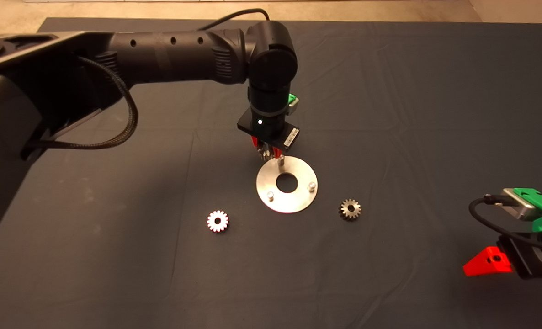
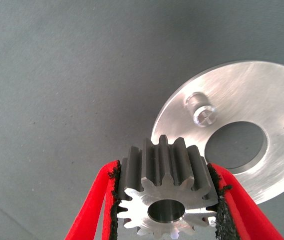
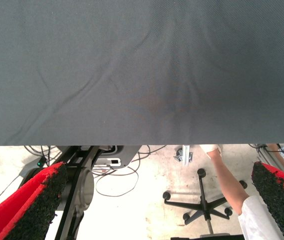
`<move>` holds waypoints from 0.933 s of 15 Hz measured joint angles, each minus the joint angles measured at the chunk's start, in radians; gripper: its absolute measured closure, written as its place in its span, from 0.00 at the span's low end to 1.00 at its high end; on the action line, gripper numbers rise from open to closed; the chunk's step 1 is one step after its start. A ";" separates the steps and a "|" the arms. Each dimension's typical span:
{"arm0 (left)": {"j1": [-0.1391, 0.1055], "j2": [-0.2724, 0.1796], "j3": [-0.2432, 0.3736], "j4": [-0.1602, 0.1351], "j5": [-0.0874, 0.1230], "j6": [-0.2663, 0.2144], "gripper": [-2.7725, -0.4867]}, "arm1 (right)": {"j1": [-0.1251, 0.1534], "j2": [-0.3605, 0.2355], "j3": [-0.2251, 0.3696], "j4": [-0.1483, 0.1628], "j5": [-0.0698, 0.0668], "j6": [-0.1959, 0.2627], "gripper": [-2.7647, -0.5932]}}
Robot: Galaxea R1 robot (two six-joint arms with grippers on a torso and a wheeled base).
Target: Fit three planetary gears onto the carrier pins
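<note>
Left gripper (image 2: 166, 210) clamps a small silvery toothed gear (image 2: 165, 200) beside the short upright metal peg (image 2: 201, 110); centre its bore over the peg before you lower.

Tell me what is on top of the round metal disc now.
Three upright pins stand on the disc; the two front ones are bare. No gear sits on it. The left tool hides part of its far edge.

No text, brand or number can be read anywhere; the only marking is a white barcode-like label (image 1: 292, 135) on the black plate of the left wrist, its print too small to make out.
</note>
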 joint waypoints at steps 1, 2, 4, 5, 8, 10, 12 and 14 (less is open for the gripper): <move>0.000 0.005 -0.001 0.000 0.000 0.000 0.79 | 0.000 0.000 0.000 0.000 0.000 0.000 0.01; 0.000 0.009 -0.001 -0.005 0.000 0.001 0.79 | 0.000 0.000 0.000 0.000 0.000 0.000 0.01; 0.000 0.011 -0.001 -0.012 -0.001 0.024 0.79 | 0.000 0.000 0.000 0.000 0.000 0.000 0.01; 0.000 0.011 -0.001 -0.018 -0.001 0.032 0.79 | 0.000 0.000 0.000 0.000 0.000 0.000 0.01; 0.000 0.010 -0.001 -0.029 -0.001 0.040 0.79 | 0.000 0.000 0.000 0.000 0.000 0.000 0.01; 0.000 0.011 -0.001 -0.029 -0.002 0.059 0.79 | 0.000 0.000 0.000 0.000 0.000 0.000 0.01; 0.000 0.011 -0.001 -0.029 -0.004 0.079 0.79 | 0.000 0.000 0.000 0.000 0.000 0.000 0.01; 0.000 0.011 -0.001 -0.029 -0.005 0.080 0.79 | 0.000 0.000 0.000 0.000 0.000 0.000 0.01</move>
